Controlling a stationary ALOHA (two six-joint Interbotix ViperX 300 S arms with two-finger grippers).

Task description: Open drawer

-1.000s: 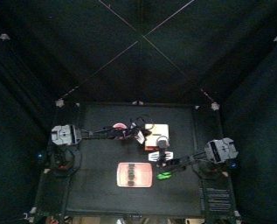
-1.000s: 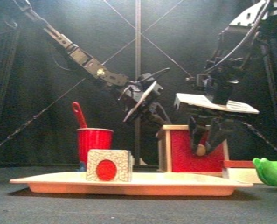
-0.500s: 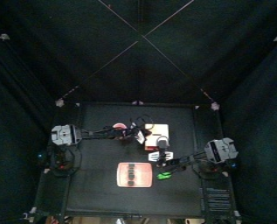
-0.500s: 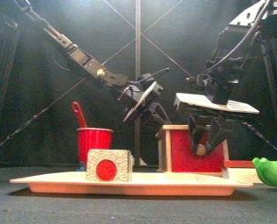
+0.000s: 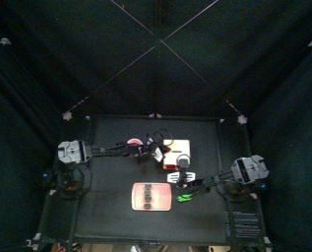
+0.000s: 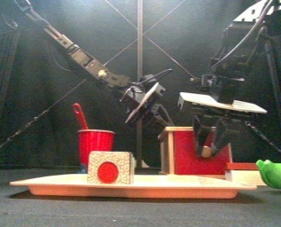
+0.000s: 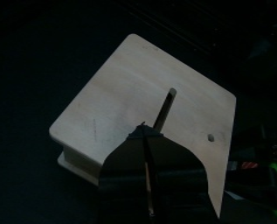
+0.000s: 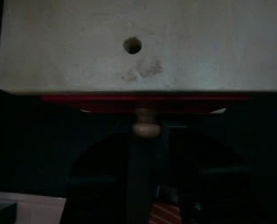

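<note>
Your right gripper [image 6: 211, 142], jaws apart around the drawer [image 8: 135, 48] knob [image 8: 145, 129], must close and pull (left gripper [image 6: 146, 99]: jaw state unclear).

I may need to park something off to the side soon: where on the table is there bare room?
Free: the far strip of the table behind the drawer, and the near corners either side of the pink panel. Crowded: the middle, where both arms meet at the drawer, with the red cup beside it and a green thing right of the panel.
</note>
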